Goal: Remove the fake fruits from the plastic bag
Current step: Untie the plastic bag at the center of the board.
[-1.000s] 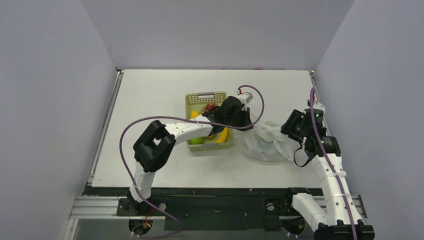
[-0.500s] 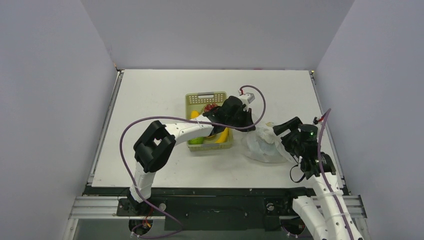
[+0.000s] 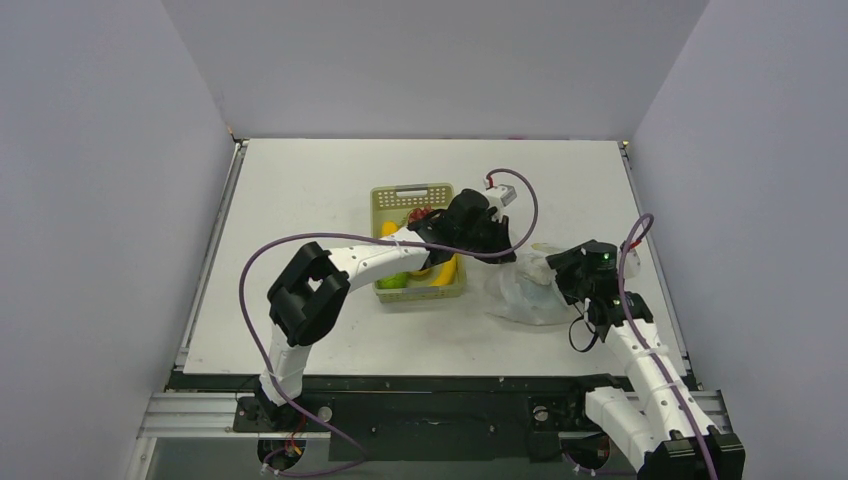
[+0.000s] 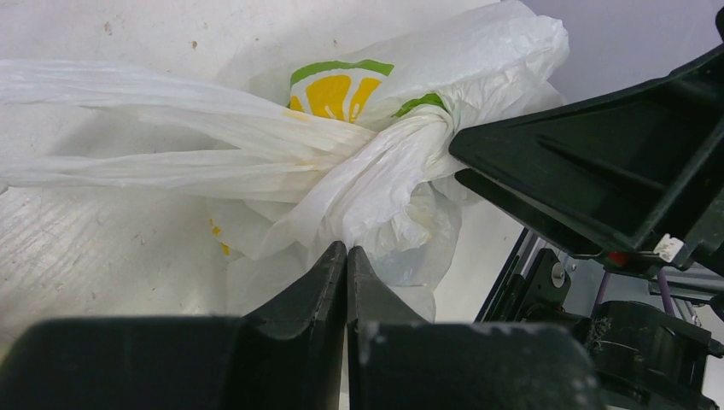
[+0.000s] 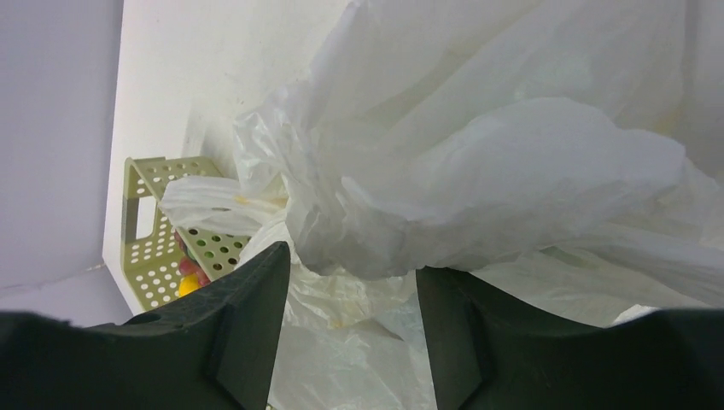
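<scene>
White surface (image 3: 300, 200), pale lilac walls (image 3: 430, 60), crumpled translucent plastic bag (image 3: 522, 292) right of centre, left jaws closed, right jaws wide around bag film

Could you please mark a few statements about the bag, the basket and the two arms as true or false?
1. In the top view, the bag lies to the right of the basket. True.
2. The right arm's jaws are shut. False: they stand open, with bag film between them.
3. The basket holds fruit. True: a yellow fruit shows inside it.
4. The bag's mouth is spread wide open. False: the left wrist view shows it twisted into a tight bunch.
5. The left arm's jaws are closed. True.
</scene>
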